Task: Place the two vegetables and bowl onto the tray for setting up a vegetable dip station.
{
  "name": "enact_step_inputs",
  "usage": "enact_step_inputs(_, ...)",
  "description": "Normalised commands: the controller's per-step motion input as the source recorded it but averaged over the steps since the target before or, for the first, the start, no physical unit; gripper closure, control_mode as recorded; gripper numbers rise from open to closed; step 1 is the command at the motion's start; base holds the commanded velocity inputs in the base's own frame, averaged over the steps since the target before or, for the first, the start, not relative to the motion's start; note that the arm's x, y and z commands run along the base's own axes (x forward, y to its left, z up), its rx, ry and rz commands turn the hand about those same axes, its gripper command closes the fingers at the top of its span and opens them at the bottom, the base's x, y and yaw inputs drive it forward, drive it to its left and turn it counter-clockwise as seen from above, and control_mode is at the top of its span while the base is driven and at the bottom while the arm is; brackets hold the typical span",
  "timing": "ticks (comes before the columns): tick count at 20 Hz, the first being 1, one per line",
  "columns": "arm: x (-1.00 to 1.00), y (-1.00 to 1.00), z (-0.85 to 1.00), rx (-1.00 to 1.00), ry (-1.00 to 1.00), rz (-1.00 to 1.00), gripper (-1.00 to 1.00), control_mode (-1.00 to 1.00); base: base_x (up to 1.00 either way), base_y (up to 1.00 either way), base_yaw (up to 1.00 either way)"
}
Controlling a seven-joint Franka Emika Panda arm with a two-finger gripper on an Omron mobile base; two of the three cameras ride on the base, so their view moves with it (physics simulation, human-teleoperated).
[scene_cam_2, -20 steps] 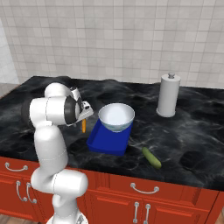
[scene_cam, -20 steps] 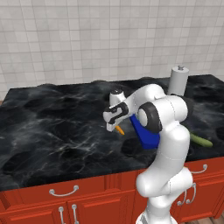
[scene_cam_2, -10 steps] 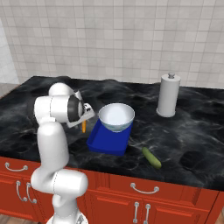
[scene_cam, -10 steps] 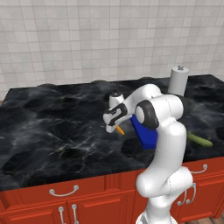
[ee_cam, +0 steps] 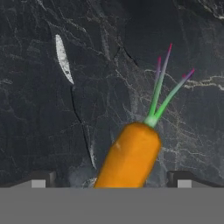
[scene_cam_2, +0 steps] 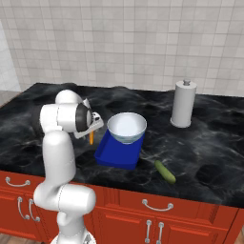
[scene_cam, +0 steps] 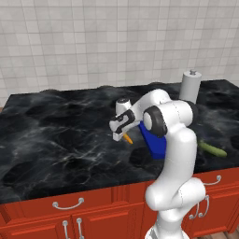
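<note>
The open gripper hovers directly over the carrot, which lies between its fingertips, long axis crossing the jaw line, untouched.

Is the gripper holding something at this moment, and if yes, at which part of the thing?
Nothing is held. The gripper is open above the carrot, one fingertip on each side of its orange body, not closed on it.

A black marble counter with pale veins runs along a wall of light beige square tiles. Below it stand red cabinets with curved silver handles. The light is soft and even.
</note>
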Motion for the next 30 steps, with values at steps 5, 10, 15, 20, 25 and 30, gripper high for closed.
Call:
enact_step_inputs(5,0.11,0.00,-0.14,-0.01,0.00,0.00,1.00,-1.00,0.00,0.00,0.00)
enact_step_inputs(10,0.00,0.00,-0.16,-0.01,0.00,0.00,1.00,-1.00,0.00,0.00,0.00)
enact_step_inputs(15,-0.07,-0.01,-0.16,0.00,0.00,0.00,1.00,-1.00,0.00,0.00,0.00)
enact_step_inputs(20,-0.06,0.00,-0.03,0.00,0.00,0.00,1.00,-1.00,0.00,0.00,0.00)
enact_step_inputs(25,-0.21,0.00,0.18,0.00,0.00,0.00,1.00,-1.00,0.00,0.00,0.00)
enact_step_inputs(30,-0.32,-0.01,0.26,0.01,0.00,0.02,1.00,-1.00,0.00,0.00,0.00)
